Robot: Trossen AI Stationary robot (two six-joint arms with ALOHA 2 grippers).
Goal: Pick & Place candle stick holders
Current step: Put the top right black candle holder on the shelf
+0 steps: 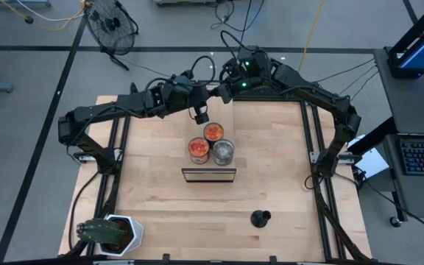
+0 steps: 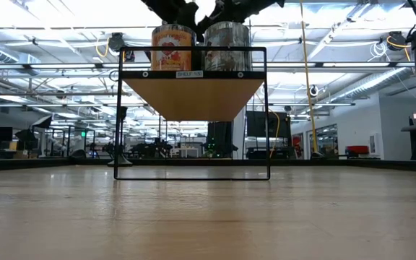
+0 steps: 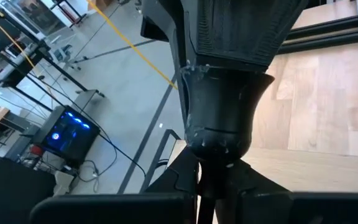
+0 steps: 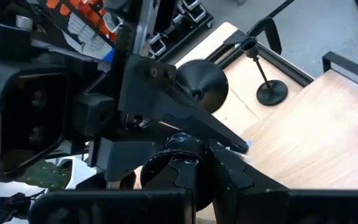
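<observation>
A matte-black candle stick holder (image 3: 225, 112), with a cup, a thin stem and a disc base (image 4: 201, 84), is held in the air between both grippers, behind the jars at the far middle of the table. My left gripper (image 1: 199, 112) is shut on its stem. My right gripper (image 1: 227, 92) is shut at its cup end (image 4: 173, 158). A second holder (image 1: 260, 218) stands on its disc base near the table's front edge. A third holder stands at the table's far left. My left gripper pinches the thin stem (image 3: 207, 177) just below the cup between its two fingers, which lie across the stem. The holder is lifted clear of the table, its cup pointing away from the gripper toward my right gripper. My right gripper meets the holder at the cup's open end (image 3: 229, 73). Its ribbed fingers are closed together, not around the cup. The gripper itself hides the exact place of contact.
Three round jars (image 1: 212, 143) stand on a small black-framed wooden shelf (image 2: 193, 94) at the table's middle, just in front of both grippers. A white pot with a plant (image 1: 110, 234) sits at the near left corner. Black frame rails run along the table's left and right sides.
</observation>
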